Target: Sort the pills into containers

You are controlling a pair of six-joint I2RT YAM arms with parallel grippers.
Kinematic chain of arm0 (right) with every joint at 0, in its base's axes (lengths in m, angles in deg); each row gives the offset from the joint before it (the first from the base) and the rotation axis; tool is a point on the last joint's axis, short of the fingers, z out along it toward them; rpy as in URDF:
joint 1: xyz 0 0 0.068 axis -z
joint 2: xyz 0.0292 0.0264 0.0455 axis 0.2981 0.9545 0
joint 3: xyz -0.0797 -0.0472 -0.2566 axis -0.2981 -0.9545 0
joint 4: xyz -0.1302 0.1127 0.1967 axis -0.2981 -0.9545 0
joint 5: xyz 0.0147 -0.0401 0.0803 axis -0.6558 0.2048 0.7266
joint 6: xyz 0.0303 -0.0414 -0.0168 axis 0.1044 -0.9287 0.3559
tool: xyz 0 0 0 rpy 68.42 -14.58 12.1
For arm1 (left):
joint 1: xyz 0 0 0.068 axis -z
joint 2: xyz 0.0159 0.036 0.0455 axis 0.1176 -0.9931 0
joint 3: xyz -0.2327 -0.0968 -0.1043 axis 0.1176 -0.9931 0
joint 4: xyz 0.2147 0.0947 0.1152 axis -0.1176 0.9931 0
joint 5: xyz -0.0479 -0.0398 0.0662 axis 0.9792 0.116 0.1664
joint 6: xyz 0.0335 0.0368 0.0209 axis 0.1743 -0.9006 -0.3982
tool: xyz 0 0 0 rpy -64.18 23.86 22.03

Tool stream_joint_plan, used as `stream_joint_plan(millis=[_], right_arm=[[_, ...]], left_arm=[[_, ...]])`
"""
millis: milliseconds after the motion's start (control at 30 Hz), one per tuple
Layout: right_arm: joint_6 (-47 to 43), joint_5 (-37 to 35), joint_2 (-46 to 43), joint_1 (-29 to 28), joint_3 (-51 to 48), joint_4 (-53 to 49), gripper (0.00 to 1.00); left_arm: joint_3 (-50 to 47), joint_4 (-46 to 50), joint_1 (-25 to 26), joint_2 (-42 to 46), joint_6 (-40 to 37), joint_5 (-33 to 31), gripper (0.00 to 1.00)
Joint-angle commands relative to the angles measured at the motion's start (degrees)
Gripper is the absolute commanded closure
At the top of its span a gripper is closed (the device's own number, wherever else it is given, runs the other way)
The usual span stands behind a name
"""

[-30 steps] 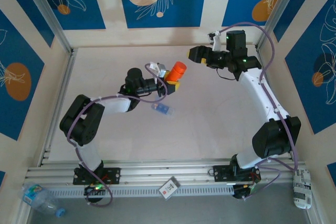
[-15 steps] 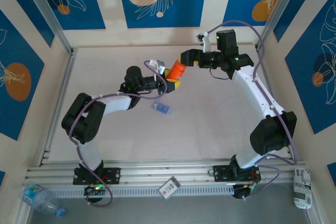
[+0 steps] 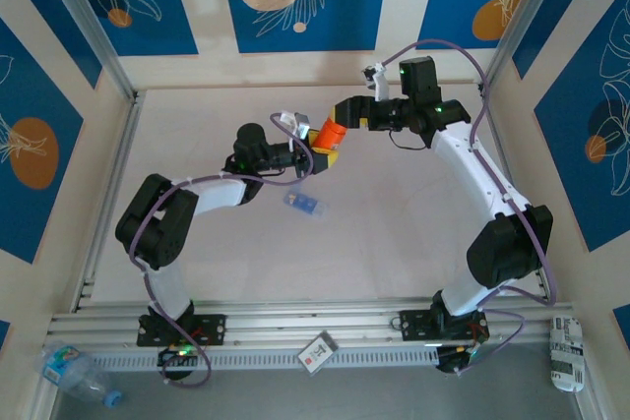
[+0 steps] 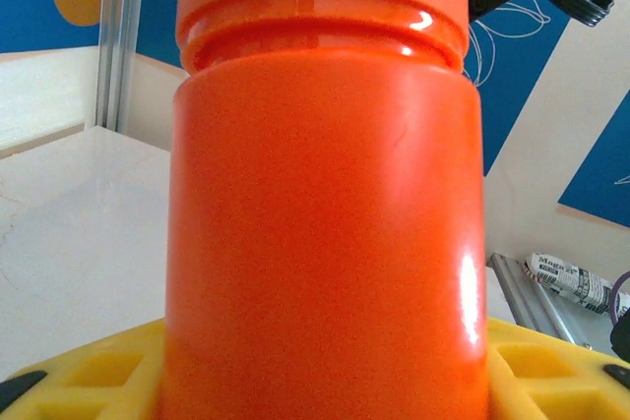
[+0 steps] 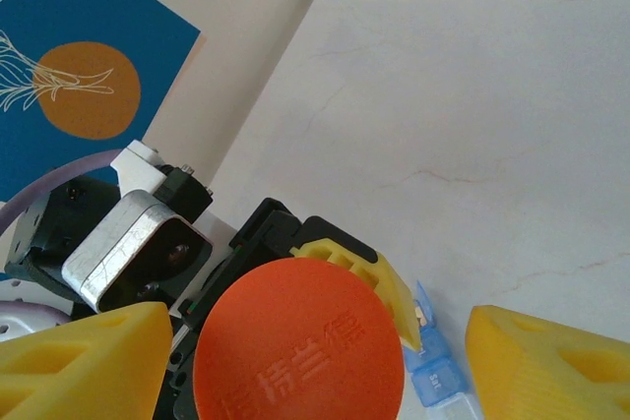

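1. Holding the orange bottle (image 3: 331, 133) off the table (image 3: 413, 233), the left gripper (image 3: 323, 151) has its yellow pads (image 4: 551, 371) pressed against the bottle's lower body, one on each side.
2. The bottle appears tilted. The right wrist view looks almost squarely down on its round cap (image 5: 300, 346), so its long axis points roughly up at the right gripper (image 3: 346, 110).
3. The right gripper hangs just above the cap with its jaws spread. Its yellow fingers (image 5: 84, 361) stand on either side of the cap with a gap showing on each side, wider on one than the other, and pinch nothing.
4. Key relation: the cap lies straight ahead of the right gripper, nearly centred between its fingers. Taking hold of the cap probably needs only a short descent and a squeeze.
5. The blue pill box (image 3: 303, 203) lies flat on the table, apart from both grippers, on the side of the bottle nearer the arm bases. Its long axis slants across the table.
6. The left arm is nearer the box. From the right wrist, the box peeks out just beside the cap.
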Motion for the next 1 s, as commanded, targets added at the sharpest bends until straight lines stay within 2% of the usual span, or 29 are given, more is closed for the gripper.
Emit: stream_joint_plan(millis=[0, 333, 800, 967], right_arm=[[-1.21, 2.33, 0.16, -0.4, 0.39, -1.23, 0.23], [-1.63, 4.08, 0.25, -0.58, -0.33, -1.5, 0.25], [-1.74, 3.93, 0.91, -0.94, -0.98, -2.07, 0.52], [-0.02, 2.59, 0.69, -1.59, -2.26, -1.02, 0.57]], left_arm=[[2.39, -1.08, -0.71, -0.28, -0.31, 1.65, 1.0], [2.8, -0.12, -0.8, -0.32, -0.69, 1.56, 1.0], [3.48, 0.49, -0.91, -0.26, -0.87, 1.72, 1.0], [3.59, 0.71, -0.9, 0.16, -1.57, 0.61, 1.0]])
